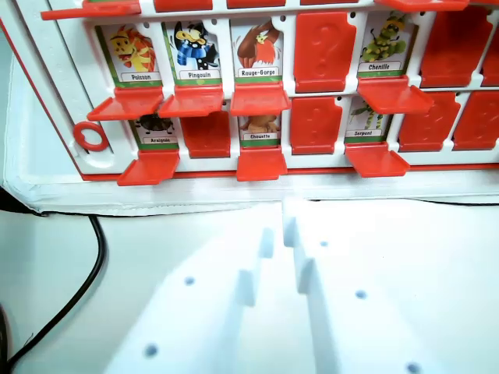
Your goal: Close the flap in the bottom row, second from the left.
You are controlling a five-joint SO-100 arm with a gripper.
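Note:
A white game board with red flaps fills the top of the wrist view. In its bottom row, the leftmost flap lies down under the Araignée picture. The second flap stands upright and covers its picture. The third flap lies down below the Chouette card. My white gripper is low in the middle of the view, short of the board's front edge. Its tips are almost together, with nothing between them. It touches no flap.
Further along the bottom row, the Serpent flap lies down and the others stand upright. A red ring sits on the board's left frame. A black cable curves over the white table at the wrist view's left.

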